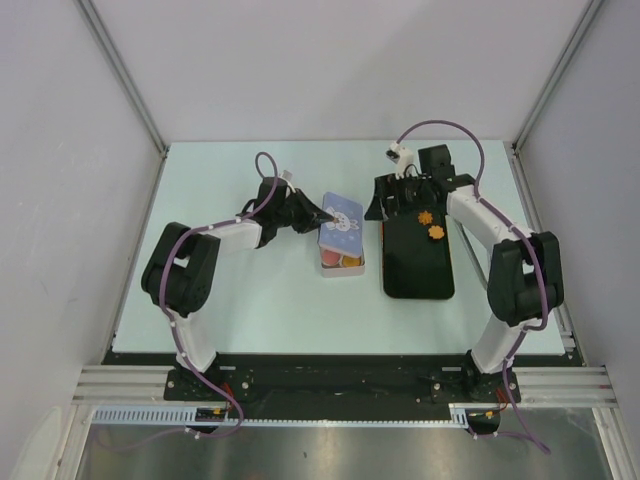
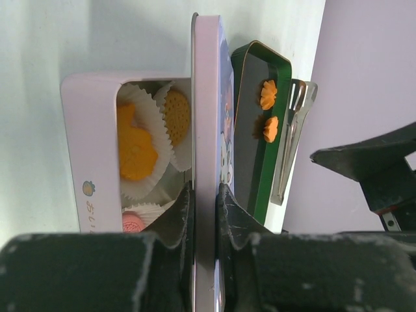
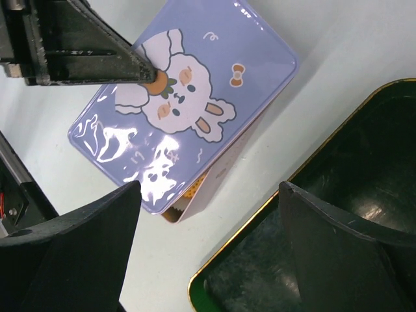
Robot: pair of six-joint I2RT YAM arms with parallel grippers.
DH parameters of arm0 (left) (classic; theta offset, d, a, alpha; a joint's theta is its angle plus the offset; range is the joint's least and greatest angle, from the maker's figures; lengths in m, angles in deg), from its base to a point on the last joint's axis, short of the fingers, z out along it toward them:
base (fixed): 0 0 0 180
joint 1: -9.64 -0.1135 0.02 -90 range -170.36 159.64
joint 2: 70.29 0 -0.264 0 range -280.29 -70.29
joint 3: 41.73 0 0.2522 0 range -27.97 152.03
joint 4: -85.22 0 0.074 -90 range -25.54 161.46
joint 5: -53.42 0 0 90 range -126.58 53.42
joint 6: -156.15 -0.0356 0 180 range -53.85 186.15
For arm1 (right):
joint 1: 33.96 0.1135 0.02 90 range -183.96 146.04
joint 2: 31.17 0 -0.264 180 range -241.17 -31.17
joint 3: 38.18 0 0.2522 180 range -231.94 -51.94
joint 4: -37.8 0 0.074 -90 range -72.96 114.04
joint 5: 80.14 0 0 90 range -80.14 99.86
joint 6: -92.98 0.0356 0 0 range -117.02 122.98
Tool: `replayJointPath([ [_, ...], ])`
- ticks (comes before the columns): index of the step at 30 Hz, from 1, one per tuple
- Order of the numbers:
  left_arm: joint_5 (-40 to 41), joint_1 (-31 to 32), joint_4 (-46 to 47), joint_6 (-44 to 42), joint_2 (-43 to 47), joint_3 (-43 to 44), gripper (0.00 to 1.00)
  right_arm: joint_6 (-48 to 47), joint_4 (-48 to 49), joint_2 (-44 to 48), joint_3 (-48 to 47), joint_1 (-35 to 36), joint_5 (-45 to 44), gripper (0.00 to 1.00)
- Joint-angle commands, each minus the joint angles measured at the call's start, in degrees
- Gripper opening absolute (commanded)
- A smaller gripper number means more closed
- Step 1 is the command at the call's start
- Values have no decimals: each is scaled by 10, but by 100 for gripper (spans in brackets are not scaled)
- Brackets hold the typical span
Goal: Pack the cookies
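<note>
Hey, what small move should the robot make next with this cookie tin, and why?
Probably move the open right pincer left to the lid, to help with it: the left pincer holds the lid partly off the tin.

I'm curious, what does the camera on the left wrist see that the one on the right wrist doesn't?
Only the left wrist view looks into the tin: orange cookies in paper cups, a pink cookie, two more cookies lying on the tray, and metal tongs beside it. Only the right wrist view shows the rabbit drawing in full. Both show the lid, the dark tray and the left gripper clamped on the lid's edge.
</note>
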Motion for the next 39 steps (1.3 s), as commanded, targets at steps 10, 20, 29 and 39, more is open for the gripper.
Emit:
replayJointPath([
  [10,16,0,-5,-20,18,-3,1,44,82,-72,1,39,-24,89],
  [20,19,1,-10,-24,30,-11,7,76,140,-121,1,46,-24,89],
  [29,21,2,-25,-27,36,-14,10,102,176,-160,-18,57,0,89],
  [39,31,7,-35,-35,33,-18,14,129,208,-187,-36,67,28,89],
])
